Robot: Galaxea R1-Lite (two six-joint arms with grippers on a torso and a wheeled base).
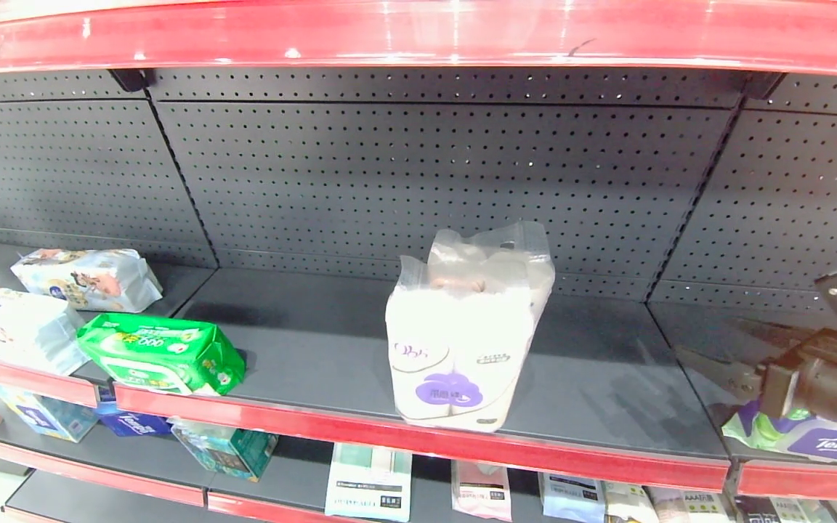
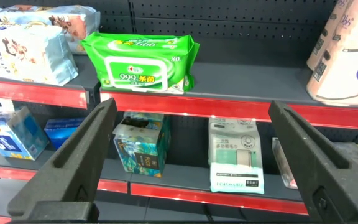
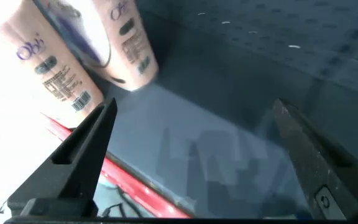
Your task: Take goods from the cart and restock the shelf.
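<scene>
A white pack of toilet rolls (image 1: 462, 334) in clear wrap stands upright near the front edge of the grey shelf (image 1: 302, 341), about mid-width. My right gripper (image 1: 702, 367) hovers over the shelf to the right of the pack, apart from it. In the right wrist view the gripper (image 3: 194, 115) is open with nothing between its fingers, and the roll pack (image 3: 73, 56) lies beyond one finger. My left gripper (image 2: 191, 112) is open and empty in front of the shelving, level with the red shelf edge (image 2: 185, 106).
A green wipes pack (image 1: 160, 352) lies at the shelf front on the left, with tissue packs (image 1: 88, 276) to its left. A purple and green tissue pack (image 1: 803, 436) sits under my right arm. Several goods fill the lower shelf (image 2: 235, 155). A red shelf (image 1: 418, 33) runs overhead.
</scene>
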